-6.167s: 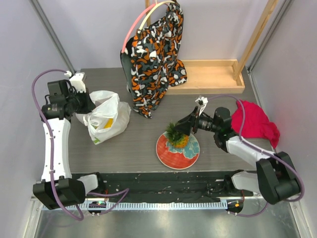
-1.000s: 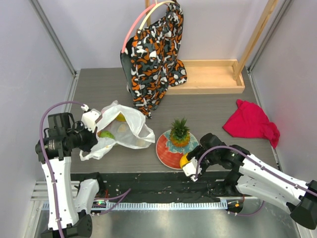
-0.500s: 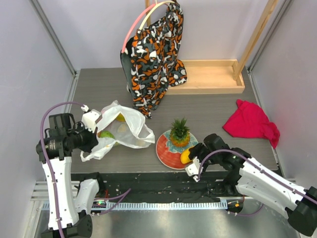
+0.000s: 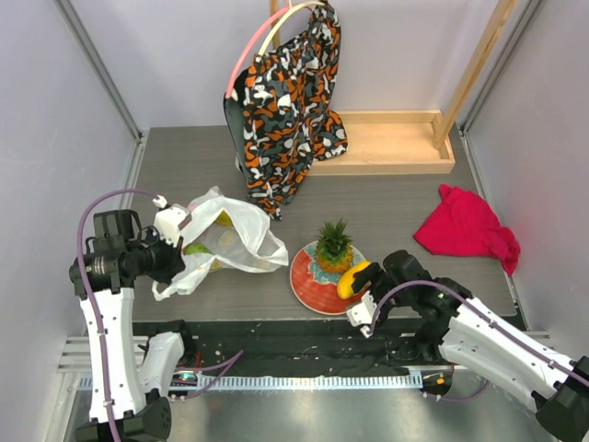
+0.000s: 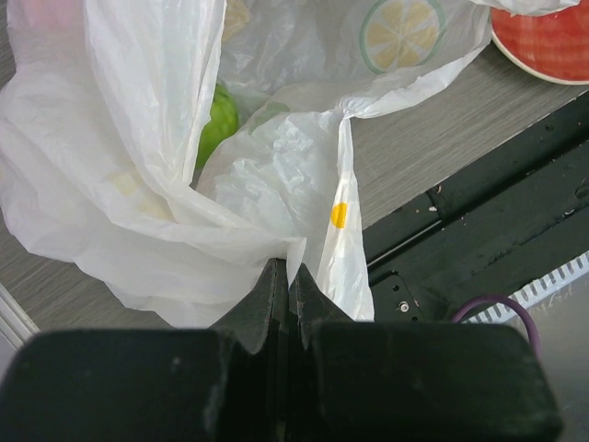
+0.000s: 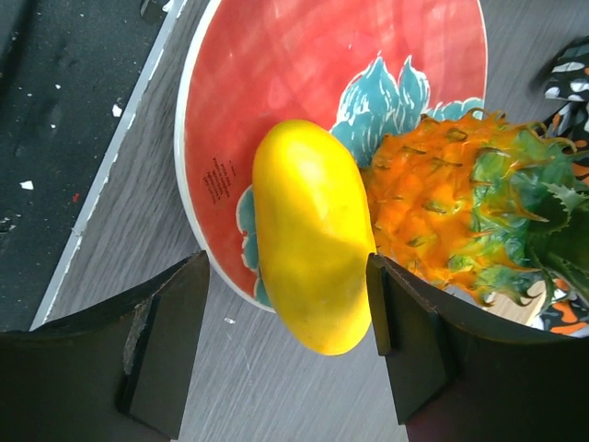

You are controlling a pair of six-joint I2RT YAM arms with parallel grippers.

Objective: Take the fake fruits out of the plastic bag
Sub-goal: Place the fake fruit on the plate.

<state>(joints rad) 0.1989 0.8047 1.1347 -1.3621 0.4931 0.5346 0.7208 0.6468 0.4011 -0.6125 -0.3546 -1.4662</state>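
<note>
On the plate by the mango, illegible lettering

Bright, even light falls from above, so shadows are soft and pale. The plastic bag glows nearly washed-out white. The mango shines with small glare spots.

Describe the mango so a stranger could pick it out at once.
Find the red-and-teal plate near the table's front edge. At its right rim, beside the spiky pineapple, is the mango: smooth, plain yellow, oblong, with no crown.
</note>
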